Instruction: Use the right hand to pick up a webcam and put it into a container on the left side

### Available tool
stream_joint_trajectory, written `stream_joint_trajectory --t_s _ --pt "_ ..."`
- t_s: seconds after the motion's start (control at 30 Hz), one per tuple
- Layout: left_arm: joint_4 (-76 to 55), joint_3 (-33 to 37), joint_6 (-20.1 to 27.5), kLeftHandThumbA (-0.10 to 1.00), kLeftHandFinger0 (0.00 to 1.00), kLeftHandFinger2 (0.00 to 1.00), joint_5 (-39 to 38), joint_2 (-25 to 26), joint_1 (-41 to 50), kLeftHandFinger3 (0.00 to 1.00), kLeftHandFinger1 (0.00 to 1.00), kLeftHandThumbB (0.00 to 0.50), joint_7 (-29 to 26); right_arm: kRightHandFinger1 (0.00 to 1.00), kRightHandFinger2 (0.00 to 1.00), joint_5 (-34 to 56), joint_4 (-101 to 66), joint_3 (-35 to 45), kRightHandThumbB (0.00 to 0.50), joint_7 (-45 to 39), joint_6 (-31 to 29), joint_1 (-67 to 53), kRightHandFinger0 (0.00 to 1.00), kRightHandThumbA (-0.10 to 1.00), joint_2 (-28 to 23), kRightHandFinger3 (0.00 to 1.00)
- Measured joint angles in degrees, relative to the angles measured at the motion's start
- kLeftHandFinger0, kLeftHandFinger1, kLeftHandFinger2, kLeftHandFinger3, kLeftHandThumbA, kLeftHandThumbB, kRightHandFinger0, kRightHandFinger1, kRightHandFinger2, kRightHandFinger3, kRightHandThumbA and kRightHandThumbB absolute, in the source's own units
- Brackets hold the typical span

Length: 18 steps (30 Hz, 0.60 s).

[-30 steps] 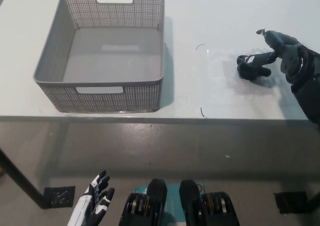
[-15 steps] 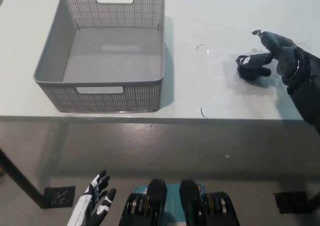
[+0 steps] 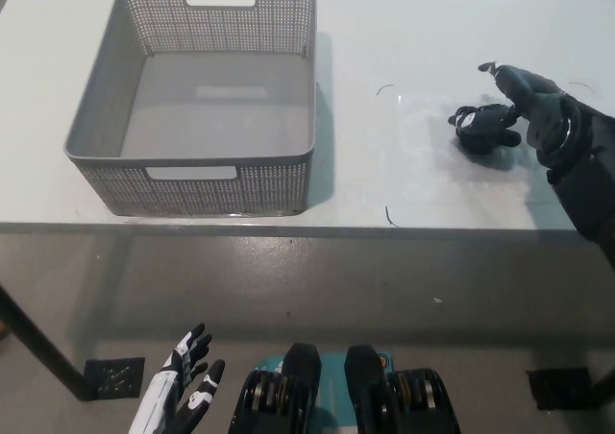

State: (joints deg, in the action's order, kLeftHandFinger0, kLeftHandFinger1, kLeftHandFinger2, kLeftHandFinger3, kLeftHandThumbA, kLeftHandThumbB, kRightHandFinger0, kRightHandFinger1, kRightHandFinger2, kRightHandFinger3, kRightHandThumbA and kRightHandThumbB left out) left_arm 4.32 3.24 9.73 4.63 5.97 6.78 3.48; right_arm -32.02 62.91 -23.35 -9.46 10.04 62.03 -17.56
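The black right hand [image 3: 540, 108] reaches in from the four o'clock edge of the view, above the white surface [image 3: 423, 31]. Its fingers are spread apart and hold nothing; one finger points up toward eleven o'clock, and a lower finger reaches across the webcam to its left-hand side. That finger overlaps it in this view, so whether it presses on it or hangs just over it cannot be told.

The webcam is a small black lump lying on the surface at about three o'clock from the picture's middle, well apart from the grey perforated container [image 3: 207, 180]. That container sits at about ten o'clock, open at the top with nothing inside, a handle slot cut in its near wall and another in its far wall. Its near wall stands close to the surface's front edge.

Between the container's right wall and the webcam lies a broad stretch of bare white surface, marked only by two thin dark curled threads, one at about one o'clock and one near the front edge. The front edge runs straight across the view just below the middle; beyond it is grey floor.

The white left hand [image 3: 183, 396] rests low at seven o'clock, below the surface's edge, fingers spread and holding nothing.
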Motion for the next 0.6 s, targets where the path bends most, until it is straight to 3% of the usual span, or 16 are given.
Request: stream_joint_trajectory --t_s 0.6 --pt "0.0 -0.1 0.0 0.72 1.0 1.0 -0.1 0.0 -0.5 1.0 1.0 0.039 0.0 1.0 1.0 -0.1 8.0 -0.6 0.489 1.5 -3.0 0.2 1.0 0.7 1.1 1.0"
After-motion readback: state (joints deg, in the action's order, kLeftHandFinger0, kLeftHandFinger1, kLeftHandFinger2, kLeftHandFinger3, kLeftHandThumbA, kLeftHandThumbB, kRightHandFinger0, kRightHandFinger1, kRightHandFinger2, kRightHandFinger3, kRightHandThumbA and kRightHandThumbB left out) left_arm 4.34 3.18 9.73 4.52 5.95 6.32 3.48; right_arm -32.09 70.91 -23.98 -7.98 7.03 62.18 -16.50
